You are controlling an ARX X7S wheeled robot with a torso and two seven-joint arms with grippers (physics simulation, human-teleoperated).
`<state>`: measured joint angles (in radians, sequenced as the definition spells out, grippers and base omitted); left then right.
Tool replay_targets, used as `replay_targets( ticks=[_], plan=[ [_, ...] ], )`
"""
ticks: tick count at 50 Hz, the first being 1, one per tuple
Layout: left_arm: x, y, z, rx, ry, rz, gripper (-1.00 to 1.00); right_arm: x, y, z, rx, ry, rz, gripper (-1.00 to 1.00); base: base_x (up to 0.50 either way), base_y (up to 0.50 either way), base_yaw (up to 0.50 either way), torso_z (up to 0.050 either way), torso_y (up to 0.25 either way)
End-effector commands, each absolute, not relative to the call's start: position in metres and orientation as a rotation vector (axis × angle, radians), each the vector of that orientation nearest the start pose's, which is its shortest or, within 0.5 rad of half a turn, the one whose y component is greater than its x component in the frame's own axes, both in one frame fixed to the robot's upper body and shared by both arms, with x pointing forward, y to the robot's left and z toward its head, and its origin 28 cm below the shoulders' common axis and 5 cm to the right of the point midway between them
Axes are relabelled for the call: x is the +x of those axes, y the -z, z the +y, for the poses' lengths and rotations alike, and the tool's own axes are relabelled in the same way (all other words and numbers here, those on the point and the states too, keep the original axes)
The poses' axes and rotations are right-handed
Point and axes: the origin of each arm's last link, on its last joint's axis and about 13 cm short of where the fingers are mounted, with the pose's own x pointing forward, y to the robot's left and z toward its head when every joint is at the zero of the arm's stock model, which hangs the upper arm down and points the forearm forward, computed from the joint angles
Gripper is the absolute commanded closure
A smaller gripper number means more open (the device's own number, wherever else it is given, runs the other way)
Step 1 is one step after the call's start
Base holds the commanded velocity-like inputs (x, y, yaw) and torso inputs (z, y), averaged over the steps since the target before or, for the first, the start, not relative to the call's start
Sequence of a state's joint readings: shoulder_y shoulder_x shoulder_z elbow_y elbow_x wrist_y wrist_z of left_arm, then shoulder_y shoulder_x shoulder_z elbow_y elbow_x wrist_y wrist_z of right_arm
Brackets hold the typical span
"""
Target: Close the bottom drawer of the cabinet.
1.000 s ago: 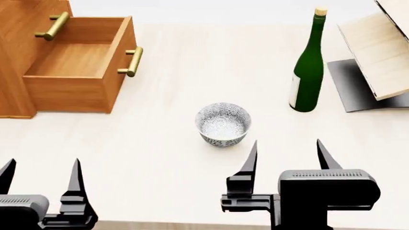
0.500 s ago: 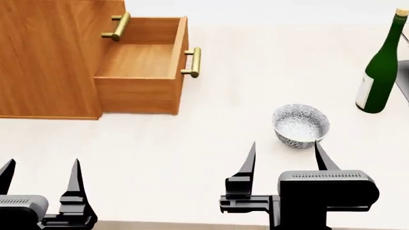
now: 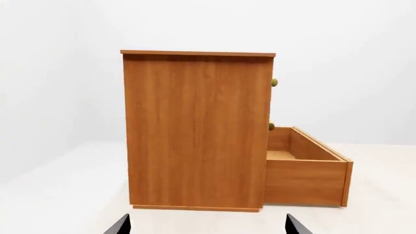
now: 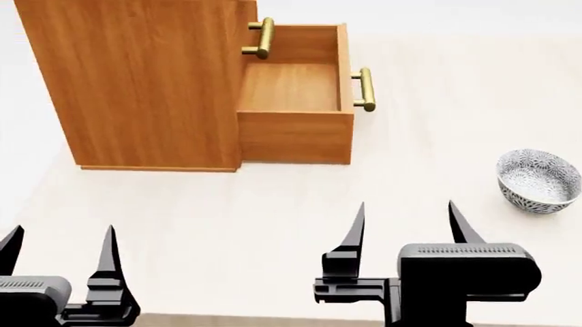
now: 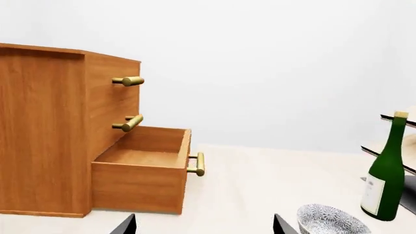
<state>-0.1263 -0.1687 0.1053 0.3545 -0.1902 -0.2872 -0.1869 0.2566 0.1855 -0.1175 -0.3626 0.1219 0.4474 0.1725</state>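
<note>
Here we face a tall honey-brown wood-grain cabinet [image 4: 146, 82] standing on a pale wooden tabletop [image 4: 272, 211], and over the last second our head view has swung leftward: the cabinet, which sat at the far left edge a moment ago, now fills the upper left and centre, the patterned white ceramic bowl [image 4: 539, 180] has slid out to the right edge, and the green glass bottle [image 5: 385, 170] has dropped out of the head view, showing only from the right wrist. The bottom drawer [image 4: 298, 95], a shallow open wooden box with a brass bar handle [image 4: 364, 88] on its front, stands pulled well out toward the robot's right, empty inside. Our left gripper [image 4: 60, 248] and right gripper [image 4: 405, 221] hang low at the near edge, both with fingers spread and holding nothing, well apart from the cabinet. We judge that the turn has only lined us up with the work; the drawer is as open as ever. The right gripper looks better placed to reach round to the drawer front and push it toward the cabinet body.
</note>
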Motion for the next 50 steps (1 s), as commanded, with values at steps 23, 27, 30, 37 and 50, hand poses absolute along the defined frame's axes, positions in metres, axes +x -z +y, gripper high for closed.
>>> replay_targets(
  ticks=[23, 27, 30, 37, 50],
  plan=[
    [0.2323, -0.0929, 0.2115, -0.015, -0.022, -0.161, -1.00, 0.2503, -0.1163, -0.1092, -0.065, 0.031, -0.160, -1.00, 0.00, 0.39, 0.00, 0.000, 0.000],
    [0.2323, -0.0921, 0.2115, -0.015, -0.023, -0.159, -1.00, 0.2512, -0.1157, -0.1094, -0.058, 0.038, -0.156, -1.00, 0.00, 0.00, 0.00, 0.000, 0.000],
    [0.2322, -0.0921, 0.2116, -0.016, -0.024, -0.158, -1.00, 0.2518, -0.1161, -0.1090, -0.064, 0.052, -0.149, -1.00, 0.00, 0.00, 0.00, 0.000, 0.000],
    [0.2319, -0.0909, 0.2120, -0.018, -0.024, -0.157, -1.00, 0.2518, -0.1158, -0.1077, -0.056, 0.048, -0.133, -1.00, 0.00, 0.00, 0.00, 0.000, 0.000],
    [0.2323, -0.0914, 0.2119, -0.019, -0.025, -0.157, -1.00, 0.2508, -0.1200, -0.1080, -0.034, 0.015, -0.139, -1.00, 0.03, 0.00, 0.00, 0.000, 0.000]
  ],
)
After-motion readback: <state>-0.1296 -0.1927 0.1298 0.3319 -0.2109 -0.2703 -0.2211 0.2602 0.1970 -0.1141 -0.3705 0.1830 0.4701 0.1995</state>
